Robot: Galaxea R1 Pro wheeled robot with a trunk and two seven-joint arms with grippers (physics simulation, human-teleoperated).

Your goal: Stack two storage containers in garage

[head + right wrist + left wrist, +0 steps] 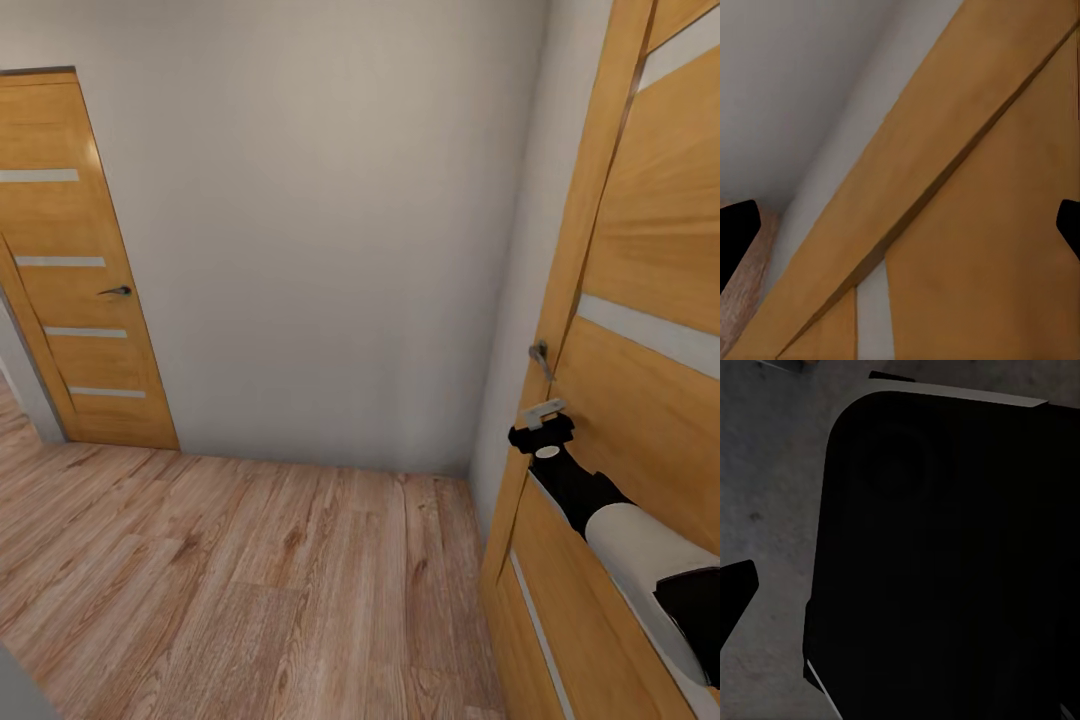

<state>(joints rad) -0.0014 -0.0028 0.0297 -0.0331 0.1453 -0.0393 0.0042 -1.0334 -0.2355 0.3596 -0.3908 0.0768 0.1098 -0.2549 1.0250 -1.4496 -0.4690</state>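
Note:
Neither red-orange storage container is in view. I stand in a hallway on light wood planks [230, 580]. My right arm reaches forward to a wooden door [640, 300] at the right. My right gripper [542, 425] sits against that door just below its metal handle [540, 357]. In the right wrist view the right gripper [900, 232] is open, its dark fingertips [735, 232] far apart at the frame's edges with the door's panel and frame between them. In the left wrist view one dark fingertip [736, 592] shows beside a large black rounded body [945, 555] over a grey mottled surface [772, 472].
A pale wall [320, 220] closes the hallway straight ahead. A second wooden door [70, 270] with a dark handle [116, 291] stands shut at the left. The right door's frame [560, 300] meets the wall at the corner. The plank floor is open ahead and to the left.

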